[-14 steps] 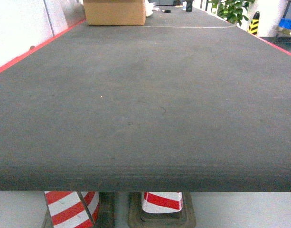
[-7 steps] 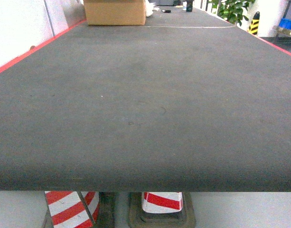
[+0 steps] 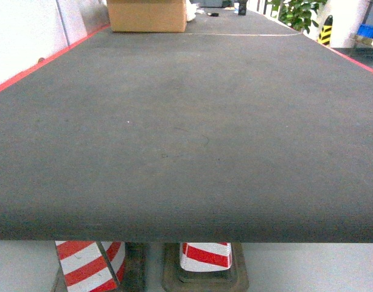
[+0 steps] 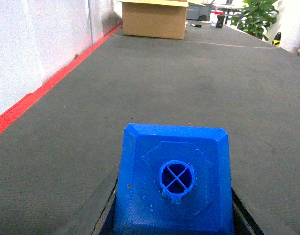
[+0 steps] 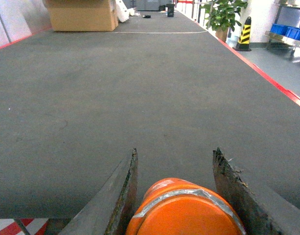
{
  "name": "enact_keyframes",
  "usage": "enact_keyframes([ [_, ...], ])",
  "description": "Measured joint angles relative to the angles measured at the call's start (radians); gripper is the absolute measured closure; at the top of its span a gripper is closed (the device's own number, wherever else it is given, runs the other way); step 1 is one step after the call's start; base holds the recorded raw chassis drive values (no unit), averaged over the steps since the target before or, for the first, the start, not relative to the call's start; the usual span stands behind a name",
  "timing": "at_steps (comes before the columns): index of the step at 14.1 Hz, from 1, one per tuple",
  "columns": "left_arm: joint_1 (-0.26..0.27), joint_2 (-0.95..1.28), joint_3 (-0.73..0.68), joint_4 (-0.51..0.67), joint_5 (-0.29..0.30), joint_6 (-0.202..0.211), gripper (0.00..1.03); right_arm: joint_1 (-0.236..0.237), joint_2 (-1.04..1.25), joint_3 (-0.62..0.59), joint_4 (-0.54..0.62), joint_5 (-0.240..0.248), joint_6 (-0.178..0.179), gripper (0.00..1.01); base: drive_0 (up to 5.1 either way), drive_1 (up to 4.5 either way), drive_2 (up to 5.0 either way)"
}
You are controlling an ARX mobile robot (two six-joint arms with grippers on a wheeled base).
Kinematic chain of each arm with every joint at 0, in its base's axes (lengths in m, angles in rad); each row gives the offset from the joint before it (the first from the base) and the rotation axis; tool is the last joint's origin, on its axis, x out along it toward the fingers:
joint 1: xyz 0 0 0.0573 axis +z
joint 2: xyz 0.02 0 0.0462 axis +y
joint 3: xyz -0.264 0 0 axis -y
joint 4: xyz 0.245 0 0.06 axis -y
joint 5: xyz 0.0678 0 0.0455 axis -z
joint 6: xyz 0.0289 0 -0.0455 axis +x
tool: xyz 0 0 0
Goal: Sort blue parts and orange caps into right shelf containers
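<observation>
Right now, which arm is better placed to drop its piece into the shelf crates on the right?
Probably the right. Its gripper holds the orange cap, and the blue crates show far off to its right. The left gripper holds the blue part beside the wall side, farther away.

Head, both wrist cams face fwd; share belt (image 3: 186, 134).

The belt (image 3: 186, 134) edge sits slightly higher in view.
</observation>
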Motion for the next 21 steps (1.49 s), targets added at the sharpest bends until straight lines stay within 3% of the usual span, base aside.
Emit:
enact_keyframes([
  [7,-0.002,-0.002,0.0,0.006,0.005,0.0,0.58,0.0,-0.001,0.0,0.002,0.001,0.0,0.6,4.3,-4.29,0.0],
  [21,-0.002,-0.001,0.0,0.004,0.007,0.0,0.58,0.0,-0.001,0.0,0.001,0.0,0.0,0.6,5.1,-2.4,-2.4],
])
